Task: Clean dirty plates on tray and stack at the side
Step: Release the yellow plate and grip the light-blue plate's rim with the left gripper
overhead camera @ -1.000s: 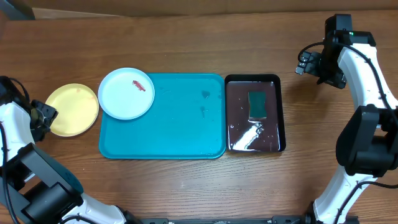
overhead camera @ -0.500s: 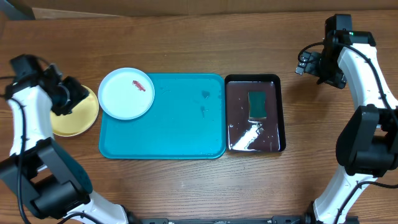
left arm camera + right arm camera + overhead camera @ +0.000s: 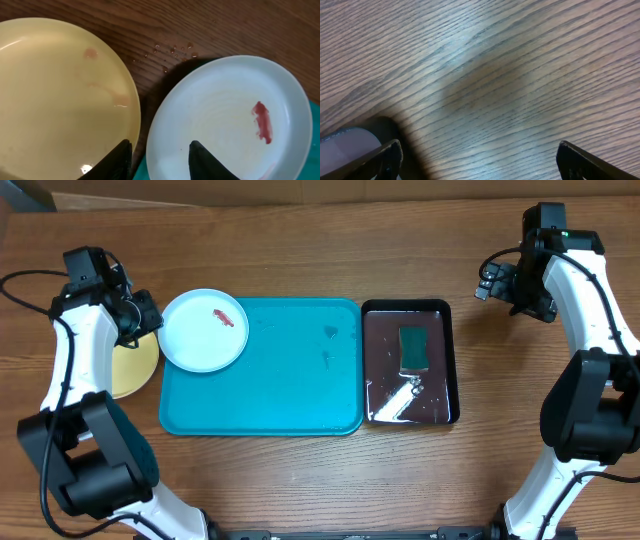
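Moves left pincer (image 3: 159, 161) off yellow plate (image 3: 60, 90) to smeared white plate (image 3: 225, 115) rim, half spread, pinching nothing; keeps right pincer (image 3: 475, 160) wide. Pickup next, probably.

The tray (image 3: 290, 385) is a large turquoise rectangle with rounded corners and a low rim, lying flat on the table (image 3: 300, 240), its long side left to right. A few dark specks mark its right part. The white plate (image 3: 204, 332) sits upright over the tray's far left corner, partly overhanging the table, with a red smear (image 3: 222, 317) near its far right rim. The yellow plate (image 3: 133, 368) rests flat on the table just left of it, partly hidden, showing faint pinkish stains and a wet sheen.
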Controlling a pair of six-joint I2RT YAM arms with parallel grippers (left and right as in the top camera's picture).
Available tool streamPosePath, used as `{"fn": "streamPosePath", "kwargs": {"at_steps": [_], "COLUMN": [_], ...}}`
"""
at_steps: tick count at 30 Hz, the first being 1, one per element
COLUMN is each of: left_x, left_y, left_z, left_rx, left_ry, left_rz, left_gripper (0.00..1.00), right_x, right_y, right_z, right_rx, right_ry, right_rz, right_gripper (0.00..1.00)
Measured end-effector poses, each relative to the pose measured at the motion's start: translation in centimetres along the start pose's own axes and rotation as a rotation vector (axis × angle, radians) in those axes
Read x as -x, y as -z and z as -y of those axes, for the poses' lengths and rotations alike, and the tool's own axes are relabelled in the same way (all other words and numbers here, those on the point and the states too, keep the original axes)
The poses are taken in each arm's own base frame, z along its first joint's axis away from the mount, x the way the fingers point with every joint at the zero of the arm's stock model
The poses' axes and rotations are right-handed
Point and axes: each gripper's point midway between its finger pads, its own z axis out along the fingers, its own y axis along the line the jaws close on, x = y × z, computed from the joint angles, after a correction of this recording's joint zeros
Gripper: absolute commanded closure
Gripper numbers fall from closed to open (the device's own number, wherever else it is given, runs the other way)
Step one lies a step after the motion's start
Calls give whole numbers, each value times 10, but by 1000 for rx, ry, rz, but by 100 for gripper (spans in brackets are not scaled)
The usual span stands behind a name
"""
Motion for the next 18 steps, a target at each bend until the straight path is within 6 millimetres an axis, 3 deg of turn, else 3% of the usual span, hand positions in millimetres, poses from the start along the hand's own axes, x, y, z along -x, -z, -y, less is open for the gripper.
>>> {"fn": "streamPosePath", "kwargs": {"at_steps": [8, 13, 18], "left_x": [-9, -13, -13], "left_y": [-35, -47, -48], "left_z": [-1, -3, -3], "left_rx": [0, 2, 2], "left_ry": [-62, -73, -84], "left_rz": [-54, -73, -72], "left_gripper": [59, 82, 80], "right_x": [0, 0, 0], "right_y": [0, 0, 0], "right_z": [0, 0, 0], "right_rx": [0, 0, 0], "right_ry": [0, 0, 0], "right_rz": [0, 0, -1], "right_gripper": [0, 0, 0]}}
